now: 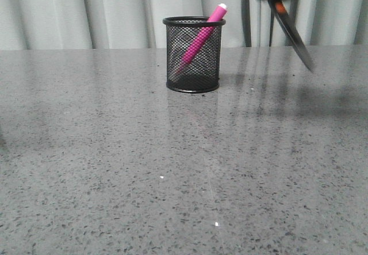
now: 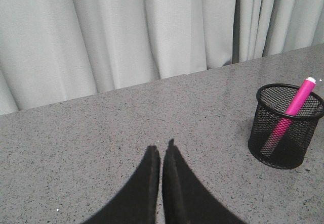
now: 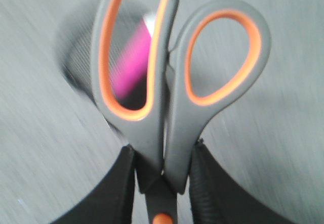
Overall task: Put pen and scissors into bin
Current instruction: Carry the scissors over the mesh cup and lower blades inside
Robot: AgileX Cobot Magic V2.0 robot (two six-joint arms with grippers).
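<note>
You have the scissors (image 3: 167, 97) clamped in the right pincer (image 3: 162, 183) just below the handles, blades hanging down and tilted, high above the counter (image 1: 172, 168) and to the right of the mesh bin (image 1: 192, 56) near its far edge. The pink pen (image 1: 202, 36) already leans inside. Bring the tips over the open rim, clear of the pen, straighten them, then lower. The wrist view is blurred, so the alignment is probably off. Your left pincer (image 2: 162, 150) sits closed and empty.

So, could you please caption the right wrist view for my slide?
Right gripper clamps the scissors to the right of the bin holding the pen.
</note>
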